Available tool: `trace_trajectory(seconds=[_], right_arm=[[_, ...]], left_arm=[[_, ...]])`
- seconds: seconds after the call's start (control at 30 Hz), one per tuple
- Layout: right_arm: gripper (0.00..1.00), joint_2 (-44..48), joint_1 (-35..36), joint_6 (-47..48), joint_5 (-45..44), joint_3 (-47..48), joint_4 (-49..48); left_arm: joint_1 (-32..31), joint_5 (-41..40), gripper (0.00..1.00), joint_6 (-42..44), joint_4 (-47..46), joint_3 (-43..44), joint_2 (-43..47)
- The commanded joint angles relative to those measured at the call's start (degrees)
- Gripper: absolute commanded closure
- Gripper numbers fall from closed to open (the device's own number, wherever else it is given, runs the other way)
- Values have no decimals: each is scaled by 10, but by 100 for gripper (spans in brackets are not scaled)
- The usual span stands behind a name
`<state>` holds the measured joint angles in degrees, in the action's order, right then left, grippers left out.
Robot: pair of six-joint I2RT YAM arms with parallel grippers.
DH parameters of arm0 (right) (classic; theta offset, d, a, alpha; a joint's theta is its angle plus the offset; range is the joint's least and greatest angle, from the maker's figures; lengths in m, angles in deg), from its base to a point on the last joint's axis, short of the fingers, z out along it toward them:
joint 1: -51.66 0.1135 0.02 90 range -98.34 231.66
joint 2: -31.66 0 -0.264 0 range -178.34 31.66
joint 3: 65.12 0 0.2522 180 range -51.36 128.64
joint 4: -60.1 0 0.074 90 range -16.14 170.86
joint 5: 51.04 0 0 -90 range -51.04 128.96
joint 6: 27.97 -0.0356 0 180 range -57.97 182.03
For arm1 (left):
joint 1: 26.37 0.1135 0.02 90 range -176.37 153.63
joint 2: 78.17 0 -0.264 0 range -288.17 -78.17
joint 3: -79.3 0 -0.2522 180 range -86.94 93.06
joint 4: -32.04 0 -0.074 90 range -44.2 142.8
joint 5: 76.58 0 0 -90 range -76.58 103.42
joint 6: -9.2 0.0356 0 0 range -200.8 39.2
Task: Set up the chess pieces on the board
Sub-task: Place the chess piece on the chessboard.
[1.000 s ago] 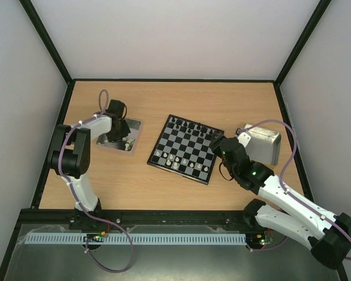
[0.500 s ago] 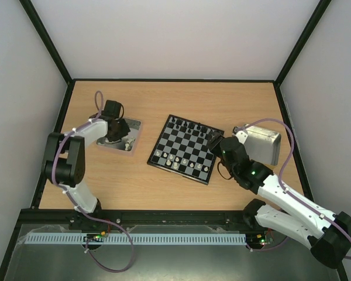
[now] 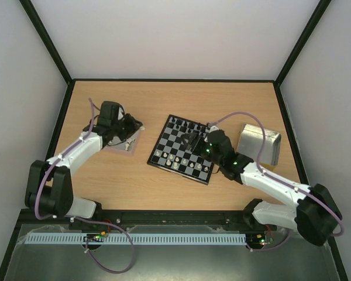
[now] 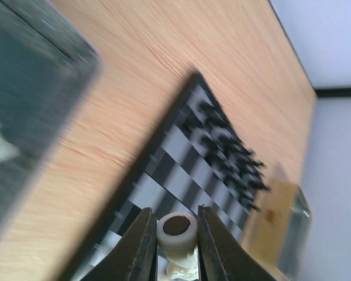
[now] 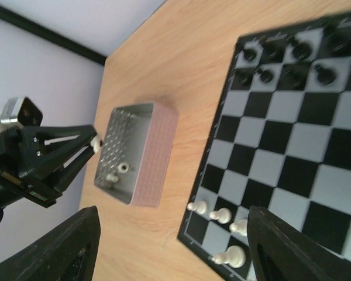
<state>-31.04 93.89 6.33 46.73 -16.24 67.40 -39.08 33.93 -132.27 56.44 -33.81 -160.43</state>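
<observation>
The board [image 3: 176, 146] lies mid-table, with black chess pieces [image 3: 186, 124] along its far rows and white chess pieces [image 3: 176, 161] along its near rows. My left gripper [image 3: 133, 125] hovers over the left metal tray's [image 3: 130, 144] right side, shut on a cream-white chess piece [image 4: 176, 231] whose round base faces the wrist camera. The board [image 4: 181, 170] lies ahead of it. My right gripper [image 3: 192, 140] hangs over the middle of the board, open and holding nothing. Its wrist view shows white pawns [image 5: 221, 215] between the spread fingers and black pieces [image 5: 281, 58] beyond.
The left tray [image 5: 137, 152] holds two loose white pieces [image 5: 118, 171]. A second metal tray [image 3: 259, 144] stands right of the board. Black frame rails and pale walls bound the wooden table.
My left gripper has risen from the tray and swung right, carrying a white piece. The right arm has moved left from the board's right edge to over its middle.
</observation>
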Motion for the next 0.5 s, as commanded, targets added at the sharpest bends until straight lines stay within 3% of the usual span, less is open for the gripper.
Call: trace_trajectory(seconds=[0.0,0.17,0.47], right_arm=[[33,-49,4,-20,106,27,-90],[40,-91,12,-19,126,49,-84],[51,-107,21,1,122,60,-63]], left_arm=[[-58,72,87,-146,-108,-41,37],[-123,61,88,-279,-201,-94,56],[-175,69,87,-332,-232,-92,32]])
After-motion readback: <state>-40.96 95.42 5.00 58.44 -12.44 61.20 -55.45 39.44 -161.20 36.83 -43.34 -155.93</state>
